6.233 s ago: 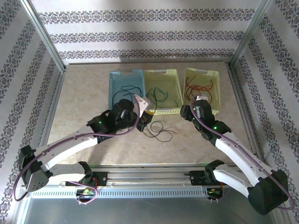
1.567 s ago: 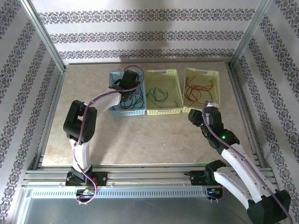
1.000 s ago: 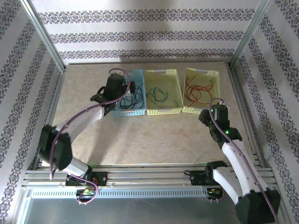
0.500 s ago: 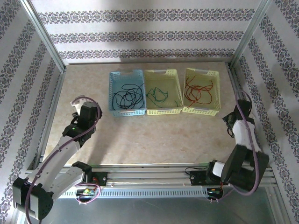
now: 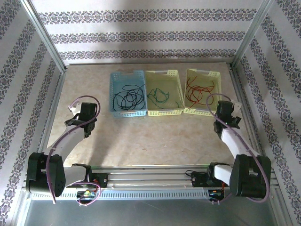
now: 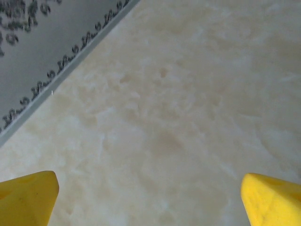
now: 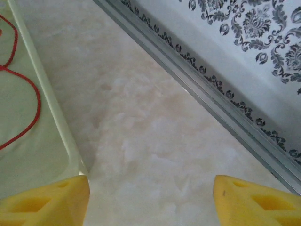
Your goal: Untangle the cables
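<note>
The cables lie sorted in three baskets at the back of the table. Black cables (image 5: 128, 98) curl in the blue basket (image 5: 113, 94), green cables (image 5: 159, 96) in the middle yellow basket (image 5: 176, 94), and red cables (image 5: 198, 90) in the right yellow basket (image 5: 216, 96). My left gripper (image 5: 75, 109) hovers over bare table left of the blue basket, open (image 6: 150, 202) with nothing between its yellow fingertips (image 6: 28, 197). My right gripper (image 5: 236, 110) is just right of the red basket, open (image 7: 150, 200) and empty. Beside it are a loop of red cable (image 7: 29, 106) and the basket rim (image 7: 51, 113).
Metal frame rails and patterned walls close in the table: the left rail (image 6: 61, 70) lies near my left gripper and the right rail (image 7: 211, 99) near my right one. Marble tabletop (image 5: 155, 136) stretches in front of the baskets.
The black cables that lay on the table now sit in the blue basket. Both arms have drawn back from the baskets to the table's sides, and both jaws have opened wider.
</note>
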`<state>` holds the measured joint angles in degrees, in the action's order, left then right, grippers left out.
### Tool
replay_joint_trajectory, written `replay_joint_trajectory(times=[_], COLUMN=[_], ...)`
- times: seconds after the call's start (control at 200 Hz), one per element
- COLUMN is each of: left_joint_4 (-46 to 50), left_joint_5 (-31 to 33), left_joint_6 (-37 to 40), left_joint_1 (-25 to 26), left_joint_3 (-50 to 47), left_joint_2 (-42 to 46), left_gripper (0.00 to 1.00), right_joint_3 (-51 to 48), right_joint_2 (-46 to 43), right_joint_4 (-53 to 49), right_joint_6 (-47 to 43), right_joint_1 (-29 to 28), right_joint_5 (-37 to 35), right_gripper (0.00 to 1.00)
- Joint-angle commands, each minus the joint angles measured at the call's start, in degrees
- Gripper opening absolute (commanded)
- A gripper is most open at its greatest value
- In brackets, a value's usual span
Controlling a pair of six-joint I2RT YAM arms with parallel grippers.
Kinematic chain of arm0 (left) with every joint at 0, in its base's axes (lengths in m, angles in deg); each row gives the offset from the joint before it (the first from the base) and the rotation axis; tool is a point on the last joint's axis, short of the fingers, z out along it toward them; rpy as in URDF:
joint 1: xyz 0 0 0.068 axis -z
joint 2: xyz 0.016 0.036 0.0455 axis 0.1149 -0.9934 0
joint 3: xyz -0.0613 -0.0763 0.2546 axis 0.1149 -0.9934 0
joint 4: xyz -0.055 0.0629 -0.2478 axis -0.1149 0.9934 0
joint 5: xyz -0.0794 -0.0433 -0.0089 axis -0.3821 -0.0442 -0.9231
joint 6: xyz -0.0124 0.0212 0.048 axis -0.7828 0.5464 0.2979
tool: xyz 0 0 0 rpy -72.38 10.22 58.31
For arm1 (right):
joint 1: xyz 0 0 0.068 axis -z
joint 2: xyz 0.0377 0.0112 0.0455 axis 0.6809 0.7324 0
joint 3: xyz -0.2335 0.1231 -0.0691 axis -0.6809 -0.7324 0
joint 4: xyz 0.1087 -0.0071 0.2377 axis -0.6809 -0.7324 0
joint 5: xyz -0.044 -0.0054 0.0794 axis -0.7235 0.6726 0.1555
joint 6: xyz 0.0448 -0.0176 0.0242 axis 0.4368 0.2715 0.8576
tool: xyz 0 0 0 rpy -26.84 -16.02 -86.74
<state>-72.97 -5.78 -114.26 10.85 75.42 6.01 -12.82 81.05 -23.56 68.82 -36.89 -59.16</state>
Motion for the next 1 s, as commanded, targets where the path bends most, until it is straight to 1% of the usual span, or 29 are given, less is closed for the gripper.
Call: replay_joint_trajectory(times=[0.0,0.065,0.125,0.155,0.185,0.215,0.3,0.365,0.41,0.48,0.55,0.645,0.705,0.745,0.79,0.81,0.829,0.839,0.844,0.854,0.859,0.899,0.919,0.994], left_joint_4=[-12.2,-16.7,-20.5,-22.7,-22.1,-24.2,-28.9,-30.7,-31.2,-31.6,-31.8,-32.6,-33.2,-33.6,-34.0,-34.1,-34.2,-34.2,-34.2,-34.2,-34.2,-34.1,-34.0,-34.5], left_joint_5=[2.0,1.8,1.1,0.7,0.4,0.1,-1.7,-3.1,-3.9,-4.5,-4.6,-4.5,-4.8,-5.1,-5.2,-5.3,-5.3,-5.4,-5.4,-5.3,-5.3,-5.4,-5.6,-6.1], left_joint_6=[8.7,9.2,9.0,9.4,8.9,9.5,11.8,13.0,13.5,13.9,14.0,14.3,14.7,14.9,15.2,15.2,15.4,15.4,15.4,15.4,15.4,15.5,15.7,16.3], left_joint_1=[-0.7,-0.7,-0.7,-0.7,-0.7,-0.7,-0.7,-0.6,-0.6,-0.6,-0.6,-0.6,-0.6,-0.6,-0.6,-0.6,-0.6,-0.6,-0.6,-0.6,-0.6,-0.5,-0.5,-0.3], left_joint_3=[-2.5,-5.2,-7.4,-8.4,-8.2,-8.7,-10.0,-10.5,-10.5,-10.5,-10.5,-10.7,-10.7,-10.7,-10.7,-10.6,-10.6,-10.5,-10.5,-10.4,-10.4,-10.2,-10.0,-9.7], left_joint_2=[-1.3,-1.8,-2.3,-2.6,-2.6,-2.6,-2.6,-2.8,-3.0,-3.1,-3.0,-3.1,-3.3,-3.6,-3.9,-4.0,-4.1,-4.2,-4.2,-4.2,-4.3,-4.6,-4.8,-5.4], left_gripper=[0.99,0.99,0.99,0.99,0.99,0.99,0.99,0.99,0.99,0.99,0.99,0.99,0.99,0.99,0.99,0.99,0.99,0.99,0.99,0.99,0.99,0.99,0.99,0.99], right_joint_3=[-3.9,-4.3,-6.3,-6.6,-7.7,-9.9,-14.1,-13.9,-12.5,-10.9,-9.7,-9.7,-11.9,-13.7,-14.1,-13.8,-13.0,-12.4,-11.7,-11.2,-10.3,-6.8,-6.0,-8.6], right_joint_2=[0.4,1.9,3.3,3.4,3.6,3.7,3.8,5.1,5.7,6.8,7.7,8.8,11.1,16.1,23.1,24.8,24.4,23.4,22.3,21.8,20.9,20.1,21.0,21.1], right_joint_4=[14.5,16.6,24.3,25.4,29.8,35.1,44.3,45.7,43.9,42.3,40.7,41.6,49.5,57.6,67.2,69.9,69.0,65.7,62.2,60.5,57.2,50.1,50.4,56.3], right_joint_6=[-5.5,-6.2,-9.9,-11.3,-13.0,-14.2,-13.8,-12.8,-13.7,-13.6,-12.3,-11.8,-13.0,-13.5,-14.7,-14.6,-15.0,-15.3,-15.8,-15.9,-16.2,-16.6,-16.5,-18.4], right_joint_1=[-0.7,-2.1,-4.9,-6.8,-8.2,-9.1,-8.6,-8.7,-8.7,-8.2,-6.5,-4.2,-3.7,-3.9,-4.4,-4.4,-4.3,-4.2,-4.2,-4.2,-4.2,-4.2,-4.3,-6.1], right_joint_5=[-3.5,-3.5,-4.2,-5.0,-4.1,-1.5,13.1,20.1,22.7,23.8,25.8,26.4,26.7,27.4,30.1,31.8,33.5,34.4,34.8,34.9,35.2,35.3,35.2,33.7], right_gripper=[0.83,0.84,0.87,0.9,0.92,0.98,0.98,0.98,0.98,0.98,0.98,0.98,0.98,0.98,0.98,0.98,0.98,0.98,0.98,0.98,0.98,0.98,0.98,0.98])
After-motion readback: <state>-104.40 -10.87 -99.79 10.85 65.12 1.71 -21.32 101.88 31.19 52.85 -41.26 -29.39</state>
